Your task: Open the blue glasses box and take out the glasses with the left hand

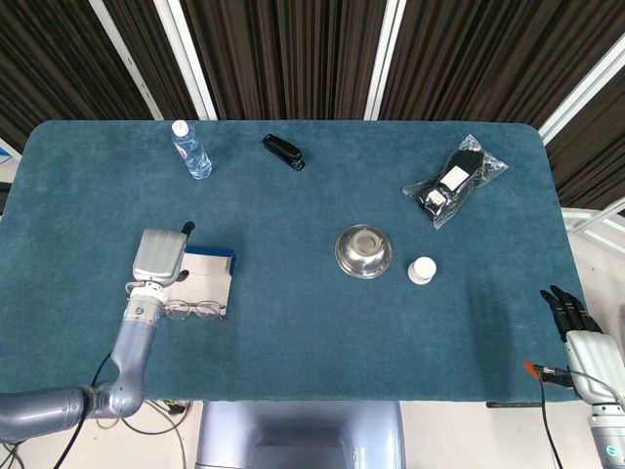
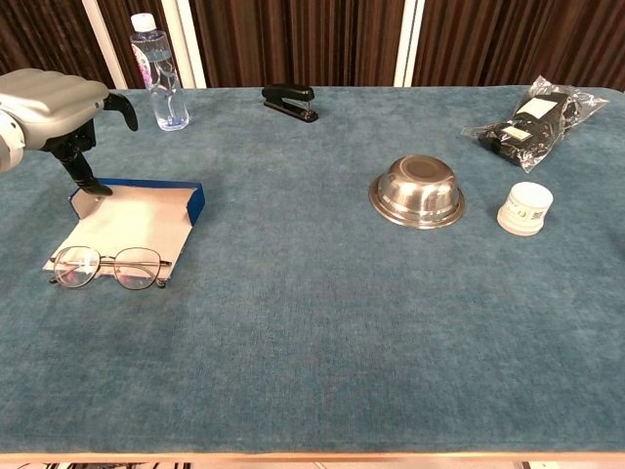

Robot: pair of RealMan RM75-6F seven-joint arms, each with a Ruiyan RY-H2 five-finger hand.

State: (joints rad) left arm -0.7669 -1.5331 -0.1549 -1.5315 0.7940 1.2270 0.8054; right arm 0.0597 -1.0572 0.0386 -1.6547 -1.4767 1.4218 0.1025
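The blue glasses box (image 1: pixel 207 272) (image 2: pixel 135 208) lies open at the front left of the table, cream lining up. The glasses (image 1: pixel 193 311) (image 2: pixel 107 267) rest on the front edge of its flap, lenses toward me. My left hand (image 1: pixel 159 256) (image 2: pixel 54 98) hangs over the box's back left corner. Its dark thumb reaches down and touches that corner, while the fingers stick out free to the right. My right hand (image 1: pixel 576 330) stays off the table's front right edge with its fingers stretched out and nothing in them.
A water bottle (image 1: pixel 191 149) (image 2: pixel 156 70) and a black stapler (image 1: pixel 283 151) (image 2: pixel 290 101) stand at the back. A steel bowl (image 1: pixel 364 251) (image 2: pixel 418 191), a white jar (image 1: pixel 422 271) (image 2: pixel 526 207) and a bagged black item (image 1: pixel 455 180) (image 2: pixel 533 117) occupy the right half.
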